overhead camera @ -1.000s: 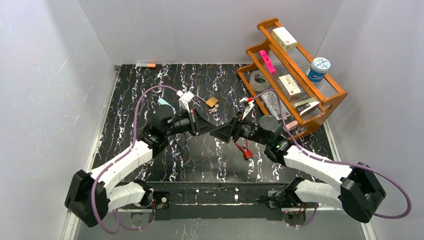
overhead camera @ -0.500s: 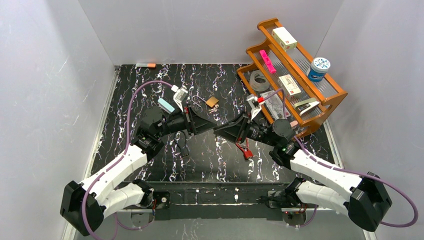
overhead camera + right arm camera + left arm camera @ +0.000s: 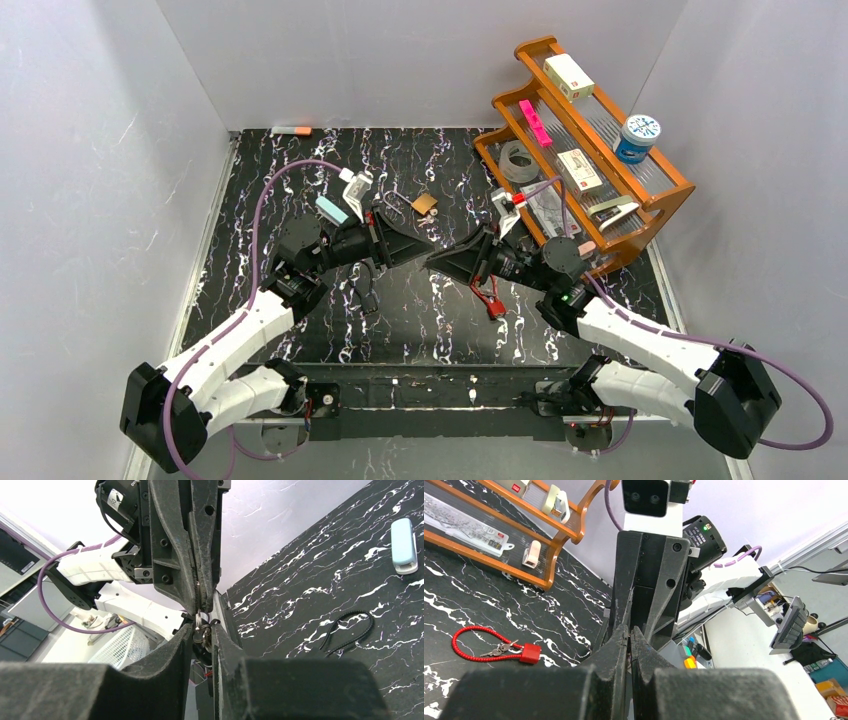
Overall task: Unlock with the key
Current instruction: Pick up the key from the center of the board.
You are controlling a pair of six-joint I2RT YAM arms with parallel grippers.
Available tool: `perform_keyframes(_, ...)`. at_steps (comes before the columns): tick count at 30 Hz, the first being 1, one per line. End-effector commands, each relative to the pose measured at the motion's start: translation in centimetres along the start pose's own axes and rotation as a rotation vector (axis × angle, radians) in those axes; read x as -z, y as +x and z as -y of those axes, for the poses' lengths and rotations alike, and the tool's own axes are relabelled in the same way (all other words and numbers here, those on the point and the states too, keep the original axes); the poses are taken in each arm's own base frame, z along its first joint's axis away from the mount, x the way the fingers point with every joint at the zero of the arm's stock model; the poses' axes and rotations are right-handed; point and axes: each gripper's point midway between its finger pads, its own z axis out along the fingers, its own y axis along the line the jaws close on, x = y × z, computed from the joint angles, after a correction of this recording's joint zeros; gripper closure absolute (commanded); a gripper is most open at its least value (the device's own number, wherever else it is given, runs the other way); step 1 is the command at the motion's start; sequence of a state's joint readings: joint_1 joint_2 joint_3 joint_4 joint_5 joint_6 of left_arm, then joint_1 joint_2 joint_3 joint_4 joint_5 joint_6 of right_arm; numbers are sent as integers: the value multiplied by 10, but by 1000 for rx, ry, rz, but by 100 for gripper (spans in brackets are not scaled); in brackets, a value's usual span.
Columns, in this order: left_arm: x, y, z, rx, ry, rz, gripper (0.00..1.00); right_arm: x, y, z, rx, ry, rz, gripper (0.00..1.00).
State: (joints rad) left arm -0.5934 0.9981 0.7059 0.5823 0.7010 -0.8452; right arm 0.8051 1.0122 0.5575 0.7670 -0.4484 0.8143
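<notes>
Above mid-desk: left tool [image 3: 629, 635] and right tool [image 3: 202, 636] meet nose to nose, raised off the desk [image 3: 450, 335], each arm reaching in from its own side.
Left tool: fingers pressed together with only a hairline gap. In the right wrist view, the small ring of the key [image 3: 199, 617] sits right at their tips.
Right tool: fingers drawn in close on a small dark metal piece just under that ring.
Key: pinched between the two tools, off the desk. It is too small to make out the blade or which way it points.
Lock [image 3: 530, 653]: small red block lying flat on the desk, on the right arm's side of the meeting tools and apart from both.
Loop [image 3: 455, 641]: red cord running out from the lock in a long oval, flat on the desk.
Grey bits [image 3: 499, 650]: small metal pieces lying inside the loop next to the lock, too small to name.
Rack [image 3: 686, 187]: orange wooden shelf at the desk's far right, behind the right arm, holding small items.
Blue case [image 3: 404, 540]: flat on the desk, near the left arm's wrist.
Black band [image 3: 350, 625]: thin bent strip on the desk by the left arm.
Brass padlock [image 3: 425, 203]: on the desk just beyond the tools.
</notes>
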Motion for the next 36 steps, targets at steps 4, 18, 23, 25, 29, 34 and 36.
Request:
perform_keyframes(4, 3, -5, 16, -43, 56, 17, 100, -7, -25, -16, 23, -42, 79, 73)
perform_keyframes(18, 4, 0, 13, -35, 51, 13, 100, -8, -28, -16, 41, -43, 90, 79)
perform_keyframes(23, 5, 3, 11, -30, 48, 10, 100, -8, -29, -15, 41, -42, 101, 94)
perform_keyframes(25, 5, 2, 11, -23, 46, 12, 100, -7, -29, -14, 41, -38, 106, 99)
perform_keyframes(29, 2, 0, 10, 17, 42, 11, 84, -4, -26, -10, 56, -31, 114, 99)
perform_keyframes(34, 1, -11, 6, 55, 3, 70, 40, 0, -17, -5, 79, -28, 105, 99)
perform_keyframes(36, 3, -16, 2, 61, -29, 111, 30, 2, -16, -5, 81, -27, 105, 99)
